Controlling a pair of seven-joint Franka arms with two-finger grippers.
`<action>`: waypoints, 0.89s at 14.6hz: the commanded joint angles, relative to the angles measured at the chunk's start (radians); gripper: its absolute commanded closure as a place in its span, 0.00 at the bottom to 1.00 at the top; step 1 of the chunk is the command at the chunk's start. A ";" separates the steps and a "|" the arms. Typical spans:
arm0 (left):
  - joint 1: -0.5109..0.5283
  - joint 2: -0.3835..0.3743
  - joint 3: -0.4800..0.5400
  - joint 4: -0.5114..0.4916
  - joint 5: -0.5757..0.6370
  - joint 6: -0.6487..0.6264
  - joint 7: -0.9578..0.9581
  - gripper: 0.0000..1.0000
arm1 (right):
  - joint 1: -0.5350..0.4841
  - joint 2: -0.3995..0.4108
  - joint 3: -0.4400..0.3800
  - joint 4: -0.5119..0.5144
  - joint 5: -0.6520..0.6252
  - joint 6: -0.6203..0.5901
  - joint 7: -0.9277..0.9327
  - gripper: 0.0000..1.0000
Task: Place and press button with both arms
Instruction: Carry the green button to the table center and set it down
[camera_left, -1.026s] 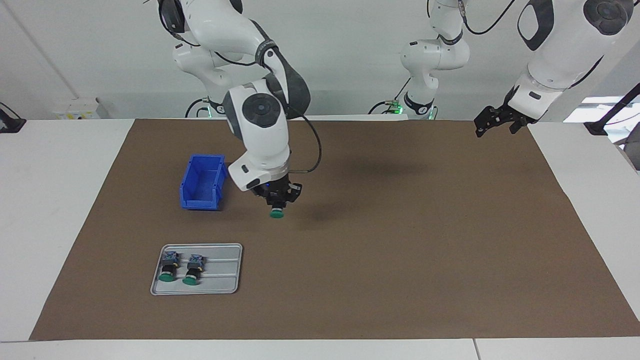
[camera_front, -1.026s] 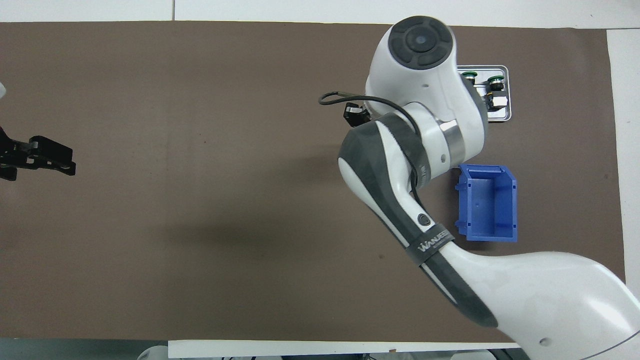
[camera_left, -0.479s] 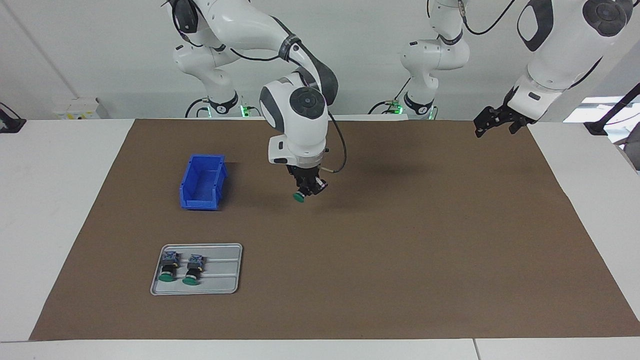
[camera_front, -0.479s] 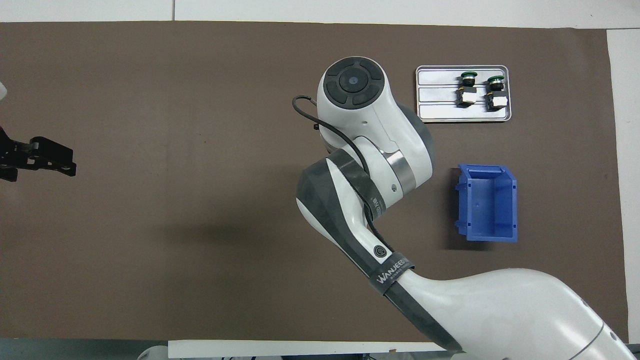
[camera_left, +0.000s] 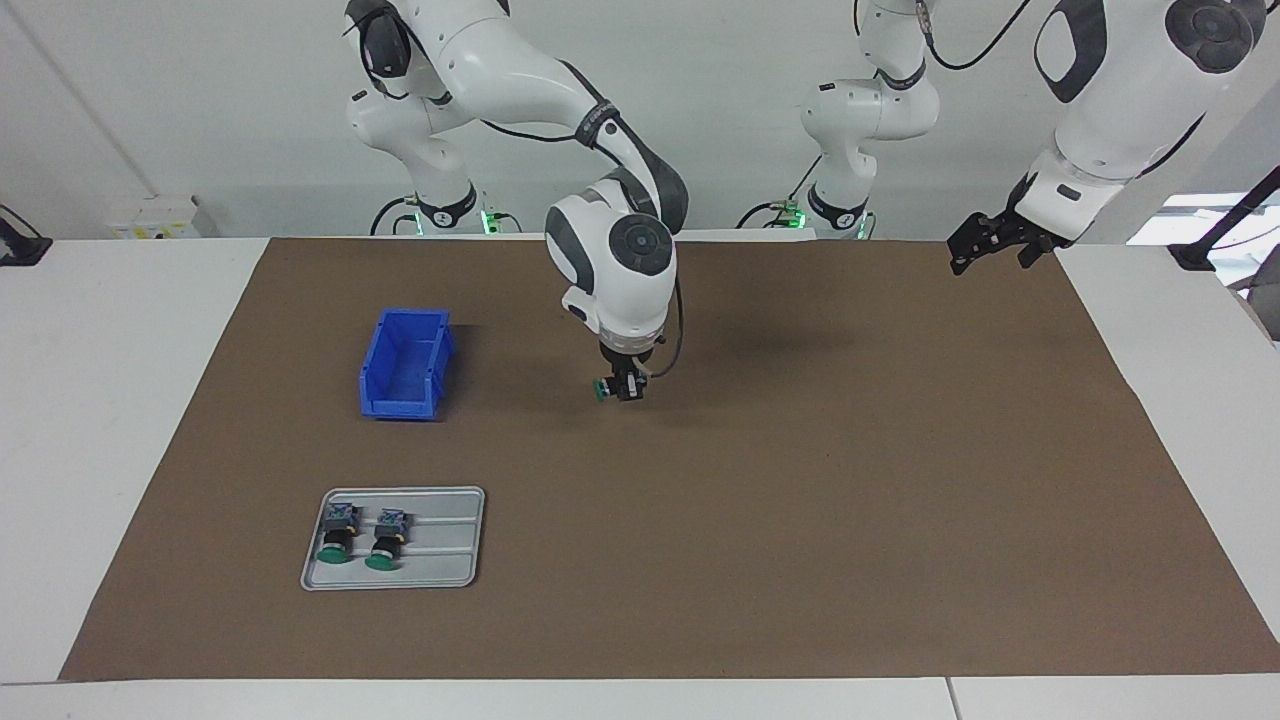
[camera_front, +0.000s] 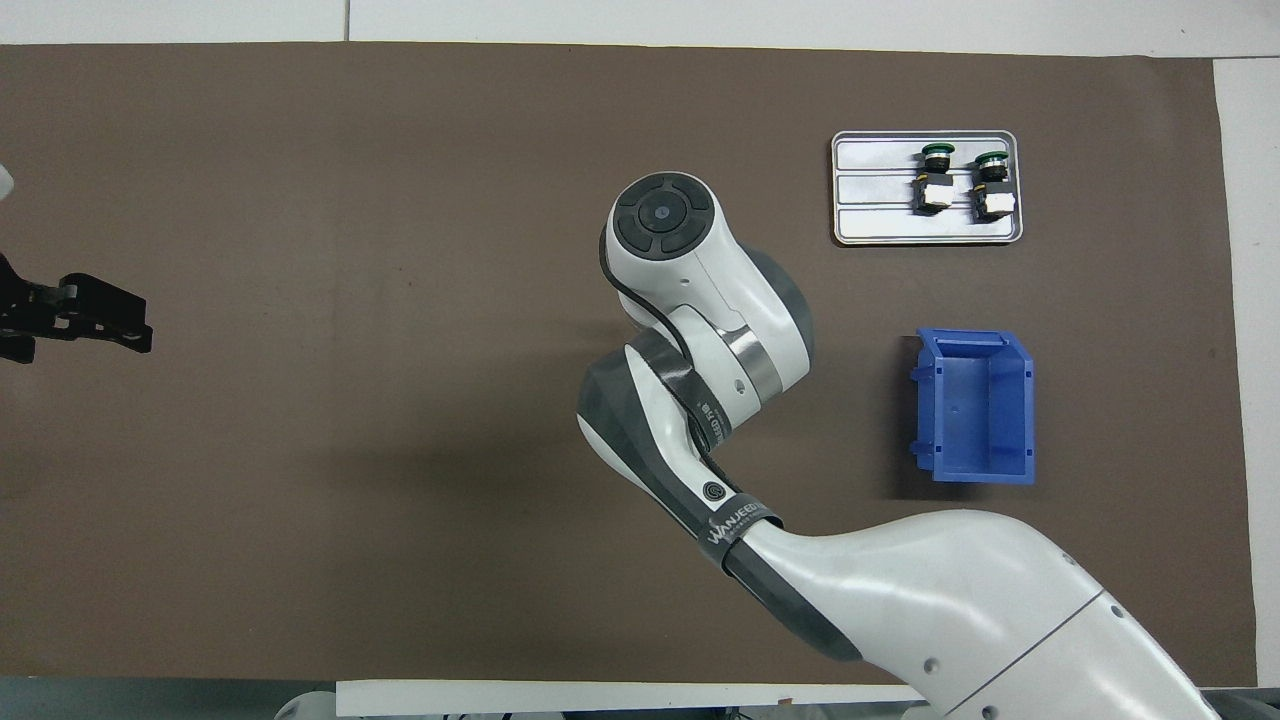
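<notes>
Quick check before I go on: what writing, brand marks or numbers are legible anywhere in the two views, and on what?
"WANJEED...", cut off at its end: white letters on the dark band round the white right arm, overhead view.
Round white logo beside it on that grey sleeve: no letters readable.
Two green-capped push buttons in the grey metal tray: white labels, too small to read.
Blue plastic bin: no text.

1. Mat (camera_left: 800, 500): plain brown, no pattern.
2. Table (camera_left: 100, 400): white.
3. Bin (camera_left: 405, 365), left of centre: solid blue.
4. Tray (camera_left: 440, 545), lower left: silver-grey, ribbed.
5. Two buttons on the tray (camera_left: 362, 535): green caps, black collars, blue-grey bodies.
6. Button (camera_left: 598, 391) at centre: green cap.
7. Arms (camera_left: 610, 260): white shells, black joint caps, dark grey bands.
8. Grippers (camera_left: 985, 240): black.
</notes>
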 joint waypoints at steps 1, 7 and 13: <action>-0.002 -0.025 0.003 -0.032 0.004 0.018 -0.005 0.00 | 0.009 -0.014 0.007 -0.086 0.001 0.097 0.070 0.93; -0.002 -0.025 0.005 -0.037 0.004 0.020 -0.011 0.00 | 0.019 -0.031 0.007 -0.158 -0.008 0.181 0.073 0.31; -0.002 -0.027 0.005 -0.038 0.004 0.018 -0.016 0.00 | -0.003 -0.046 0.007 -0.034 -0.013 0.083 -0.077 0.01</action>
